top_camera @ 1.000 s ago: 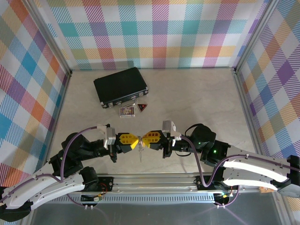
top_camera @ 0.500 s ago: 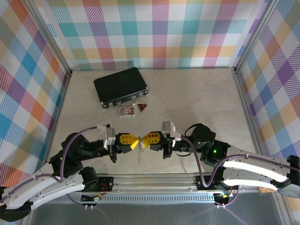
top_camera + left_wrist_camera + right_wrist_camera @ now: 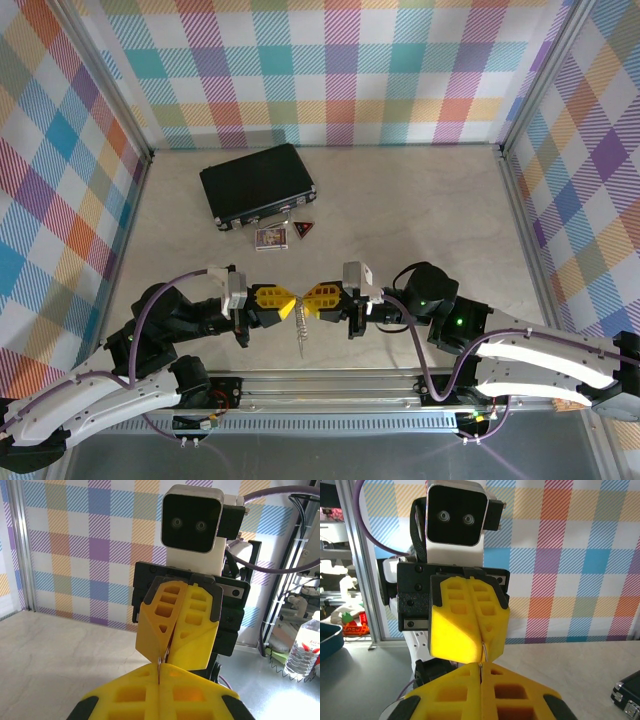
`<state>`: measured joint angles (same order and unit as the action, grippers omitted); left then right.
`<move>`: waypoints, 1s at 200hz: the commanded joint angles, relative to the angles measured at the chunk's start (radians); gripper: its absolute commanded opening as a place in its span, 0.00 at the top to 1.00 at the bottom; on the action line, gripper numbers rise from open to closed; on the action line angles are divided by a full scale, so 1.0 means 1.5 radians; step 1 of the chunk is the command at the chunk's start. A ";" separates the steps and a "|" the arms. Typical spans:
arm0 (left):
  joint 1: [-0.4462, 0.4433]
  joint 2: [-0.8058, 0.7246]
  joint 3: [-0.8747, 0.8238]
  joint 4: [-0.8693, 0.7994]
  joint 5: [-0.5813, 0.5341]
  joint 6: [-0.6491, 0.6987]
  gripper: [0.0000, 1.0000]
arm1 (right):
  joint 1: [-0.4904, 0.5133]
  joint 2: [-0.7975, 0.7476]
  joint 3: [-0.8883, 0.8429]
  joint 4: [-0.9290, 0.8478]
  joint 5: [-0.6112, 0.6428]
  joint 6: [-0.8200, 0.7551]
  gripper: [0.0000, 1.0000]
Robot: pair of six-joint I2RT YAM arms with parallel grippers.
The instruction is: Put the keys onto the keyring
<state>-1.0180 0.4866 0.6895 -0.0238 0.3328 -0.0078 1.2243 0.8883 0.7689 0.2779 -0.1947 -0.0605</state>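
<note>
Where my two grippers meet tip to tip above the near edge of the table, a thin sliver of grey metal, which I take to be the keyring, is pinched edge-on. My left gripper is closed on it from one side and my right gripper is closed on it from the other. Both pairs of yellow fingers are pressed together with no gap. From above, a thin silvery strand, probably the chain, hangs below the meeting point.

I cannot tell the keys apart from my yellow fingers, nor whether any key is threaded on yet. I judge the task to be mid-way, at the threading step, with nothing visibly finished.

Further back on the pale, marble-like table lie a small picture card and a red-and-black triangular tag, just in front of a black case. Bright plaid walls enclose the table on three sides.
</note>
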 commanded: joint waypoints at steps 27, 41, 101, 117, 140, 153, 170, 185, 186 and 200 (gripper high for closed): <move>0.006 -0.002 0.002 0.034 0.009 0.001 1.00 | 0.007 -0.010 0.017 -0.040 -0.013 -0.019 0.99; 0.006 -0.001 0.000 0.038 0.008 0.001 1.00 | 0.007 -0.009 0.017 -0.042 -0.016 -0.019 0.99; 0.006 -0.004 -0.004 0.039 0.004 0.000 1.00 | 0.007 -0.012 0.010 -0.039 -0.014 -0.019 0.97; 0.006 -0.004 -0.006 0.042 0.004 0.000 1.00 | 0.007 -0.012 0.008 -0.038 -0.015 -0.019 0.95; 0.005 -0.004 -0.009 0.045 0.004 -0.002 1.00 | 0.007 -0.012 0.005 -0.039 -0.016 -0.019 0.89; 0.006 -0.006 -0.009 0.045 0.004 -0.001 1.00 | 0.007 -0.014 0.004 -0.040 -0.019 -0.019 0.88; 0.006 -0.005 -0.010 0.047 0.005 -0.001 1.00 | 0.006 -0.016 0.003 -0.039 -0.021 -0.020 0.88; 0.006 -0.006 -0.010 0.047 0.006 -0.001 1.00 | 0.007 -0.019 0.000 -0.041 -0.021 -0.019 0.88; 0.006 -0.005 -0.010 0.047 0.005 -0.001 1.00 | 0.007 -0.019 0.000 -0.041 -0.021 -0.019 0.88; 0.006 -0.006 -0.010 0.047 0.004 -0.001 1.00 | 0.007 -0.023 -0.003 -0.040 -0.019 -0.019 0.88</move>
<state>-1.0183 0.4885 0.6769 -0.0151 0.3359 -0.0078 1.2255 0.8776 0.7685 0.2100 -0.2031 -0.0692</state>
